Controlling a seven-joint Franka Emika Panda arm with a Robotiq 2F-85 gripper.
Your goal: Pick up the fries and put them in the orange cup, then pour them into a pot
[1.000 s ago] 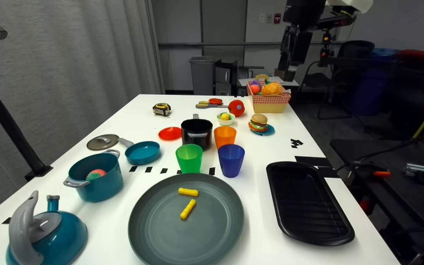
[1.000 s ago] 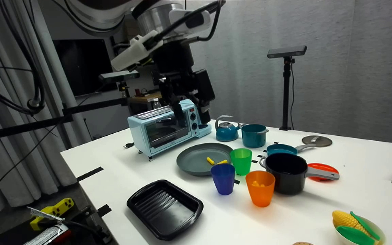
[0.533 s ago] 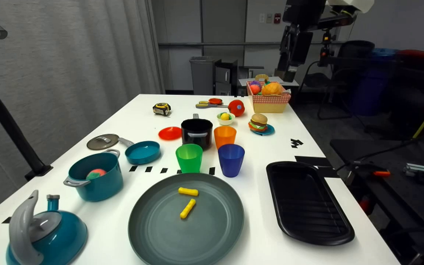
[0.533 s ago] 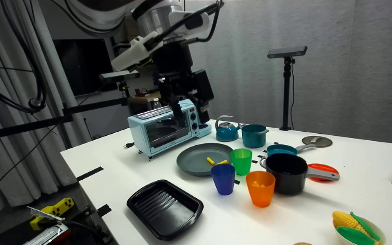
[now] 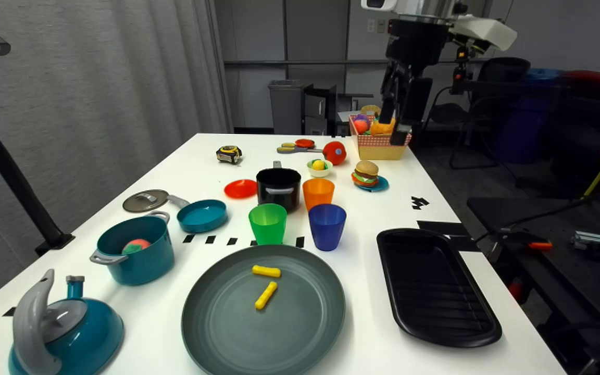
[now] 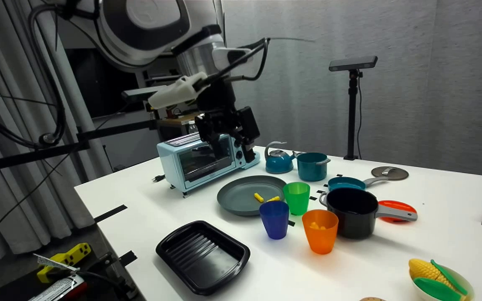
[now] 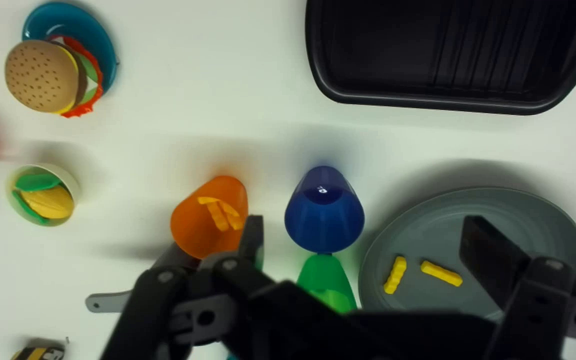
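Two yellow fries (image 7: pixel 395 275) lie apart on a large grey plate (image 5: pixel 300 333). A few more fries (image 7: pixel 218 214) rest inside the orange cup (image 6: pixel 320 236), which stands upright. Touching or close beside that cup is a black pot (image 6: pixel 356 219) with a grey handle; its inside looks dark. In the wrist view my gripper (image 7: pixel 363 220) has its fingers spread wide with nothing between them. It hangs high above the table, over the cups and the plate, and partly covers the orange cup's edge and the green cup. Both exterior views show the gripper (image 6: pixel 234 155) touching nothing.
A blue cup (image 6: pixel 275 220) and a green cup (image 6: pixel 297 198) stand between the orange cup and the plate. Around them are a black tray (image 6: pixel 203 257), a teal pot (image 6: pixel 313 167), a kettle (image 6: pixel 279 162), a toaster oven (image 6: pixel 201 161), a burger (image 5: pixel 366 173) and a corn bowl (image 6: pixel 442 280).
The arm stayed almost still at first, then my gripper came lower and shifted, with its fingers still apart. The fries, cups and pots have not moved.
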